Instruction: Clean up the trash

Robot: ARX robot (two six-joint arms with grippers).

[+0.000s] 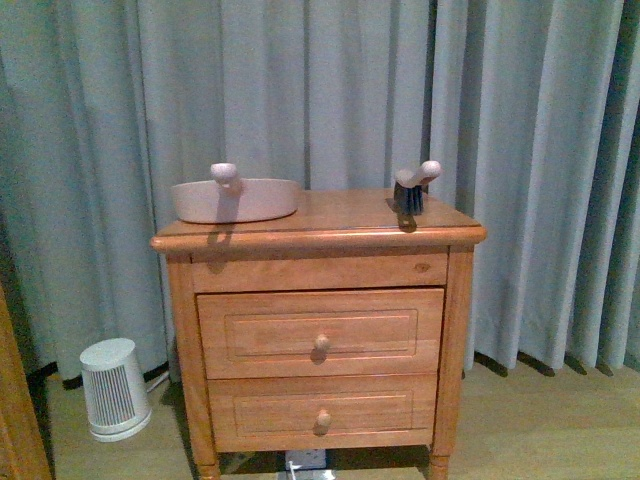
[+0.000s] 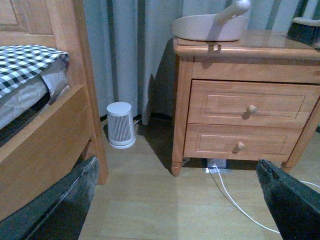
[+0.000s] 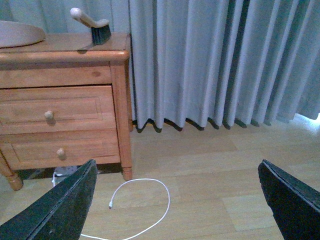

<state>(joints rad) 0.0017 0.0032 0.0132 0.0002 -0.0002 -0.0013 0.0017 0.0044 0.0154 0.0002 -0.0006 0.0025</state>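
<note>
Trash does not show in any of the three views, so I cannot say where the paper wad lies. The floor in sight carries only a white cable (image 3: 150, 197) and a small white appliance (image 1: 113, 390). On the nightstand (image 1: 320, 268) a white pan (image 1: 235, 200) rests at the left with its handle up. A brush (image 1: 410, 190) stands on its bristles near the right edge, well apart from the pan. Both look parked there as sweeping tools within easy reach. The left gripper (image 2: 177, 164) has its fingers spread wide with nothing between them, and it looks low across the floor between the bed frame (image 2: 47, 132) and the nightstand. The right gripper (image 3: 177, 163) is likewise spread and empty, facing the floor below the curtain (image 3: 225, 60). Both seem held low and ready so the cameras can search; finding the wad comes first.
</note>
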